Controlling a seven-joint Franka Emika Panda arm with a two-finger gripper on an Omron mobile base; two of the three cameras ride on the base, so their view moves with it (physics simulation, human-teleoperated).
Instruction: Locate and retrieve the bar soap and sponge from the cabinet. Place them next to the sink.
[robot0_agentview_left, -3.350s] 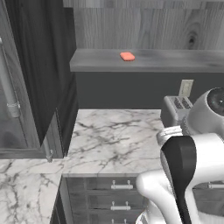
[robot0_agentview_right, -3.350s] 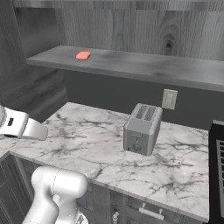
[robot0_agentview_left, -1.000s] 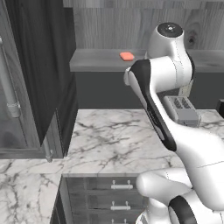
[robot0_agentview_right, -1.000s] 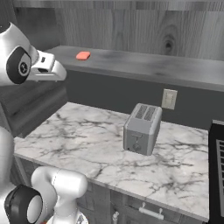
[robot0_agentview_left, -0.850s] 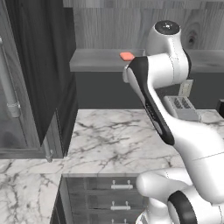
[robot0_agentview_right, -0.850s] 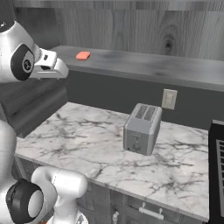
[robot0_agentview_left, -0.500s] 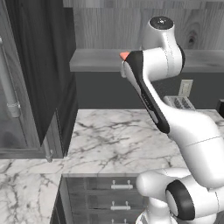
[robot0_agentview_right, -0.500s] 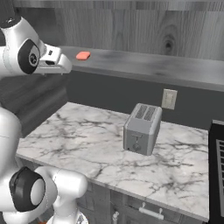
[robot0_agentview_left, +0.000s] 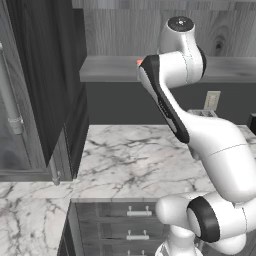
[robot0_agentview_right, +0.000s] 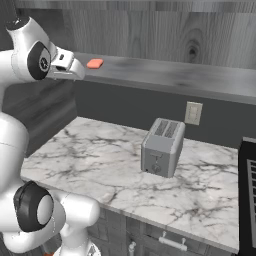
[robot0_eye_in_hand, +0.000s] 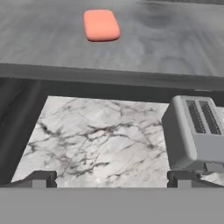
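The bar soap (robot0_agentview_right: 95, 63) is a flat salmon-pink block lying on the grey shelf (robot0_agentview_right: 175, 76) of the open cabinet. In the hand view the bar soap (robot0_eye_in_hand: 101, 25) sits ahead, on the shelf (robot0_eye_in_hand: 166, 43). My gripper (robot0_agentview_right: 81, 73) hangs just in front of the shelf edge at shelf height, short of the soap and apart from it. Its fingertips (robot0_eye_in_hand: 41, 178) stand wide apart, and the gripper (robot0_eye_in_hand: 112, 179) is open and holds nothing. From the left base, the arm covers all but a sliver of the soap (robot0_agentview_left: 139, 62). The sponge and the sink are out of view.
A silver toaster (robot0_agentview_right: 161, 147) stands on the white marble counter (robot0_agentview_right: 95, 155) below the shelf, under a wall outlet (robot0_agentview_right: 193, 113). A dark cabinet door (robot0_agentview_left: 55, 75) and a tall cabinet (robot0_agentview_left: 12, 110) rise at the left. A dark stove edge (robot0_agentview_right: 248, 180) is at the far right.
The arm has risen from low beside the counter to shelf height. Over the last second the hand has moved in toward the soap. The soap has stayed put.
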